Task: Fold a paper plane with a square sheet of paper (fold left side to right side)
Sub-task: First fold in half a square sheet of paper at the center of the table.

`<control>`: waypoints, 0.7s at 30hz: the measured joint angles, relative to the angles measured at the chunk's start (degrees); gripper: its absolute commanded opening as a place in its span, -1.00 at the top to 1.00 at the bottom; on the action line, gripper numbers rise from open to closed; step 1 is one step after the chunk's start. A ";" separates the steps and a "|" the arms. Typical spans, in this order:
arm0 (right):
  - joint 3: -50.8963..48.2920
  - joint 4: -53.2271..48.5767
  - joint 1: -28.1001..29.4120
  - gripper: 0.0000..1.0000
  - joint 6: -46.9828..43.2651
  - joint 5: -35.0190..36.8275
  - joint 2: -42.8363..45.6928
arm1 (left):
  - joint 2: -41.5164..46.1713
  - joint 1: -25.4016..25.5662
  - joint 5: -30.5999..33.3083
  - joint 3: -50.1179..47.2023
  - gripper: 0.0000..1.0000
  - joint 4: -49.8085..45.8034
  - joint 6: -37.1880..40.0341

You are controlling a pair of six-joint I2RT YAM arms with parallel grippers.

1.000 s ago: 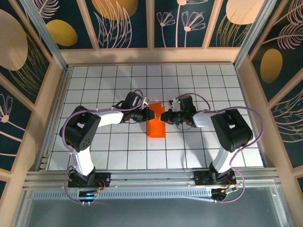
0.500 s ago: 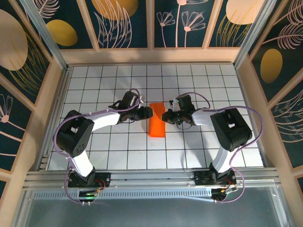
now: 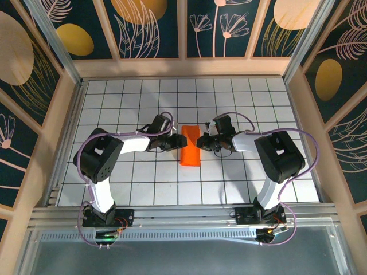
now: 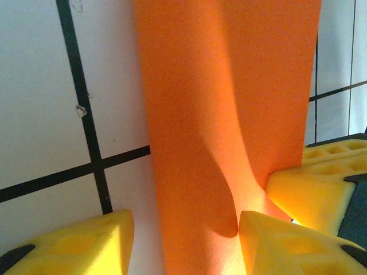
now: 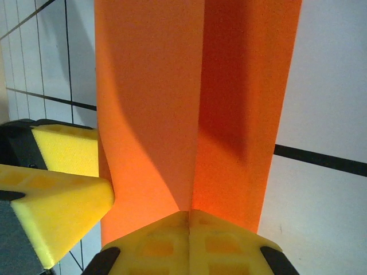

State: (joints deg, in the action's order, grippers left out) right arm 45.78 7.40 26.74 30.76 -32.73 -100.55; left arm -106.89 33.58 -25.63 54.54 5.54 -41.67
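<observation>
Paper [image 3: 190, 147]: orange, folded into a long narrow strip, lying on the counter [image 3: 132, 172] near its middle, between the two grippers.
Crease: one fold line runs the length of the strip; in the left wrist view a layer bulges up slightly close to the pads.
Left gripper [image 3: 179, 139]: at the upper part of the strip's left edge; jaws open, yellow pads [image 4: 80, 240] apart, with paper lying between them; the far pad touches the paper.
Right gripper [image 3: 200, 141]: at the strip's right edge, facing the left gripper; jaws closed, pads [image 5: 166, 246] pressed together, tips touching the paper; whether any paper is pinched cannot be told.
Spacing: both grippers near each other across the strip.
</observation>
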 measured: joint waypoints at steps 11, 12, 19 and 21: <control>0.00 -0.39 0.00 0.56 -0.52 0.28 0.00 | -1.53 0.68 2.14 3.43 0.04 -4.72 0.44; 0.00 -0.42 0.00 0.51 -0.57 0.37 0.00 | -1.66 0.76 2.36 3.78 0.04 -5.27 0.52; 0.00 -3.48 -0.33 0.20 -1.86 3.69 2.60 | -2.71 1.46 4.33 6.51 0.06 -9.40 1.60; -0.02 -4.92 -0.98 0.12 -2.47 5.75 4.63 | -3.21 1.70 5.05 7.74 0.06 -11.23 2.29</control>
State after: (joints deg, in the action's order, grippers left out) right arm 45.76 2.48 25.76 28.29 -26.98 -95.92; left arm -110.10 35.29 -20.58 62.28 -5.69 -39.38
